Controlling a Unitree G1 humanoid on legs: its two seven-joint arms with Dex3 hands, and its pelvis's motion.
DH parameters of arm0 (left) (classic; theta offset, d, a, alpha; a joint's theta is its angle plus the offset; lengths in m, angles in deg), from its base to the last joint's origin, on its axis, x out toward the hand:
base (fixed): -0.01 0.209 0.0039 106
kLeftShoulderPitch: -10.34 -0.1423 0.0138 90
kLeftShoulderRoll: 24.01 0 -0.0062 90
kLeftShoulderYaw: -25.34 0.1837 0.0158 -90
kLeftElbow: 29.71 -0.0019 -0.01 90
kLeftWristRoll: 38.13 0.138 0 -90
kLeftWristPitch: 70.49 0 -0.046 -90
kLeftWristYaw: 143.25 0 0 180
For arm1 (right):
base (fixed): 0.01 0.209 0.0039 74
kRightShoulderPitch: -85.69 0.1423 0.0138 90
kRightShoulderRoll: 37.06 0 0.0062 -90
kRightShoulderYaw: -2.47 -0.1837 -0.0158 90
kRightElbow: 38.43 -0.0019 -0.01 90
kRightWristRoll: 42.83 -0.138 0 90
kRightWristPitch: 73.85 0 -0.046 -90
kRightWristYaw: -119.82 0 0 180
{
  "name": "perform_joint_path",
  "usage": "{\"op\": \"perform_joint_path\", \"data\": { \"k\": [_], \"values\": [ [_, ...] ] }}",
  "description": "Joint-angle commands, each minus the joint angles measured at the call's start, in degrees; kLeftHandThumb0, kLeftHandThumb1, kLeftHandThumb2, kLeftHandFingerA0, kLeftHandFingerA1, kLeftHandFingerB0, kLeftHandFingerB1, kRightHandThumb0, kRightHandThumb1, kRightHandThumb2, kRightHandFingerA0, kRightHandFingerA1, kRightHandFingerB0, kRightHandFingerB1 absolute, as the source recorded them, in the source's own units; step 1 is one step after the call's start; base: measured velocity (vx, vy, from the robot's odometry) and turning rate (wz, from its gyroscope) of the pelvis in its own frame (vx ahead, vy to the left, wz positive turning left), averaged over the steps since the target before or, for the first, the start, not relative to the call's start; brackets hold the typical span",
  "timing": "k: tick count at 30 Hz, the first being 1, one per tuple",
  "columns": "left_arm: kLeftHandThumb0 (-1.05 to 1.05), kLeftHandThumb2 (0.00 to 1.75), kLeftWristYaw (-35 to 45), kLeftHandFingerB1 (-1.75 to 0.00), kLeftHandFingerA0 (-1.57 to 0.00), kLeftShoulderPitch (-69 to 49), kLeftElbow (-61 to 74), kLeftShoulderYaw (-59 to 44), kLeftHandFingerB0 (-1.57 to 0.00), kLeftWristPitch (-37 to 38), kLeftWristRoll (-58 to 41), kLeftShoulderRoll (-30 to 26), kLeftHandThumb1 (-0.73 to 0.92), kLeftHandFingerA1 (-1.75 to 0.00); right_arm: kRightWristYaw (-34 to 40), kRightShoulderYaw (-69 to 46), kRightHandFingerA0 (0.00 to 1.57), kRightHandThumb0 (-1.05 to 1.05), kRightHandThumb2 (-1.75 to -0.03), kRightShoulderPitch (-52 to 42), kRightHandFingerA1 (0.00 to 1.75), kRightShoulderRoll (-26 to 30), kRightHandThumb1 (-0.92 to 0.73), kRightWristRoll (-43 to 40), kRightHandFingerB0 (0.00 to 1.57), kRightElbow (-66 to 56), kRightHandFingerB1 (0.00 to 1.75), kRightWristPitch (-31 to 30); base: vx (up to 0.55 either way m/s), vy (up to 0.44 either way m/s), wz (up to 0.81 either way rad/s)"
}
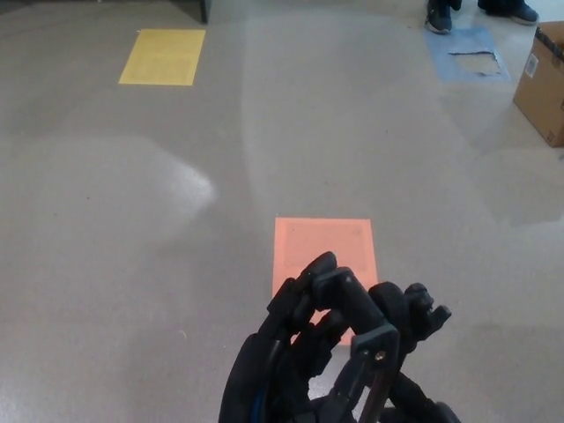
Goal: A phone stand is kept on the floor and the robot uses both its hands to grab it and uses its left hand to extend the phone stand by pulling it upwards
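While the left robot hand (286, 352) wraps the top of the thin, stiff, light phone stand (374, 366) and the right robot hand (414, 322) grips beside it, pulling should stay straight up, above the orange floor mat (322, 240).

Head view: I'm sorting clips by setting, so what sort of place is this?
Probably an indoor lab or test hall. The bare polished floor carries coloured marker squares, orange, yellow and blue. A cardboard box stands at the right edge, and a person's shoes show at the top.
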Motion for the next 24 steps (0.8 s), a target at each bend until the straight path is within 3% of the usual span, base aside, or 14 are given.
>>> {"op": "perform_joint_path", "data": {
  "k": [1, 3, 4, 5, 7, 8, 10, 11, 13, 14, 16, 21, 23, 24],
  "values": [
    [-0.44, 0.57, -6.81, -0.47, -0.47, -2.03, 1.71, 4.4, -0.58, -2.17, 2.22, 6.36, 0.57, -0.45, 3.27, -2.48, 0.92, -0.42, -0.58, 2.07, 1.26, -2.04, -0.59, -2.56, 0.97, 6.27, 0.95, 6.17, 0.0, 0.0, 0.0],
    [-0.36, 0.57, -8.88, -0.91, -0.57, -1.35, 1.18, 5.14, -0.57, -1.48, 6.06, 5.7, 0.58, -0.79, 3.6, -2.97, 0.92, -0.43, -0.6, 2.5, 1.34, -2.45, -0.62, -2.61, 0.98, 7.58, 1.0, 7.46, 0.0, 0.0, 0.0],
    [-0.26, 0.53, -10.51, -1.55, -0.56, -0.96, 1.39, 5.67, -0.45, -2.24, 8.77, 5.23, 0.63, -1.32, 3.59, -3.25, 0.95, -0.43, -0.59, 2.81, 1.42, -2.71, -0.64, -2.98, 0.99, 8.62, 1.04, 9.04, 0.0, 0.0, 0.0],
    [-0.15, 0.53, -12.1, -1.75, -0.63, -0.64, 1.43, 6.09, -0.52, -2.86, 11.17, 4.95, 0.68, -1.71, 4.17, -3.44, 1.03, -0.45, -0.6, 3.26, 1.53, -3.26, -0.68, -2.98, 1.04, 9.54, 1.02, 9.64, 0.0, 0.0, 0.0],
    [-0.15, 0.55, -12.7, -1.75, -0.65, -0.72, 1.26, 6.18, -0.54, -3.0, 11.18, 5.2, 0.71, -1.75, 4.64, -3.77, 1.06, -0.47, -0.6, 3.44, 1.45, -3.79, -0.69, -3.15, 1.06, 10.02, 0.88, 9.65, 0.0, 0.0, 0.0],
    [-0.11, 0.58, -13.55, -1.75, -0.65, -1.52, 1.26, 5.86, -0.49, -4.12, 8.92, 6.67, 0.71, -1.75, 6.38, -4.37, 1.37, -0.55, -0.92, 3.31, 1.46, -4.99, -0.5, -3.19, 1.08, 10.1, 1.21, 8.43, 0.0, 0.0, 0.0],
    [-0.09, 0.57, -13.87, -1.75, -0.62, -1.78, 1.5, 5.7, -0.49, -4.97, 7.75, 7.15, 0.72, -1.75, 6.24, -5.44, 1.11, -0.49, -0.61, 3.26, 1.75, -6.17, -0.66, -4.48, 1.07, 10.11, 1.45, 7.2, 0.0, 0.0, 0.0],
    [-0.08, 0.57, -13.87, -1.75, -0.61, -1.79, 1.68, 5.68, -0.48, -5.17, 7.58, 7.07, 0.71, -1.75, 6.59, -5.69, 1.37, -0.52, -0.93, 3.22, 1.44, -6.54, -0.49, -4.44, 1.12, 9.95, 1.17, 6.53, 0.0, 0.0, 0.0],
    [-0.07, 0.58, -13.89, -1.75, -0.62, -1.89, 1.92, 5.73, -0.48, -5.21, 7.27, 6.95, 0.71, -1.75, 7.49, -6.09, 1.14, -0.52, -0.6, 3.01, 1.75, -7.25, -0.65, -3.97, 1.13, 9.07, 1.4, 4.49, 0.0, 0.0, 0.0],
    [-0.07, 0.57, -14.24, -1.75, -0.62, -1.9, 1.99, 5.77, -0.48, -5.19, 7.49, 7.0, 0.71, -1.75, 7.52, -6.19, 1.4, -0.57, -0.92, 3.05, 1.47, -7.44, -0.49, -3.91, 1.17, 9.0, 1.21, 4.27, 0.0, 0.0, 0.0],
    [-0.07, 0.57, -14.55, -1.75, -0.61, -1.98, 1.91, 5.72, -0.47, -4.39, 7.34, 7.15, 0.72, -1.75, 7.29, -6.24, 1.1, -0.53, -0.6, 3.17, 1.6, -7.59, -0.66, -3.72, 1.13, 9.49, 1.06, 5.8, 0.0, 0.0, 0.0],
    [-0.09, 0.56, -15.44, -1.75, -0.63, -1.98, 1.72, 5.5, -0.5, -4.28, 5.61, 8.41, 0.71, -1.75, 5.76, -6.56, 1.05, -0.5, -0.62, 3.24, 1.73, -7.4, -0.67, -4.67, 1.09, 10.51, 1.45, 8.01, 0.0, 0.0, 0.0],
    [-0.23, 0.73, -15.08, -1.36, -1.01, -2.04, 1.84, 5.24, -0.79, -4.18, 4.47, 8.51, 0.59, -1.49, 6.45, -6.49, 1.05, -0.49, -0.64, 3.4, 1.75, -7.37, -0.67, -4.29, 1.05, 11.34, 1.65, 8.72, 0.0, 0.0, 0.0],
    [-0.11, 0.56, -15.38, -1.75, -0.62, -2.03, 1.79, 5.27, -0.47, -4.18, 4.72, 8.58, 0.7, -1.75, 6.38, -6.62, 1.05, -0.48, -0.64, 3.31, 1.75, -7.42, -0.66, -4.51, 1.04, 11.43, 1.67, 8.91, 0.0, 0.0, 0.0]
  ]
}}
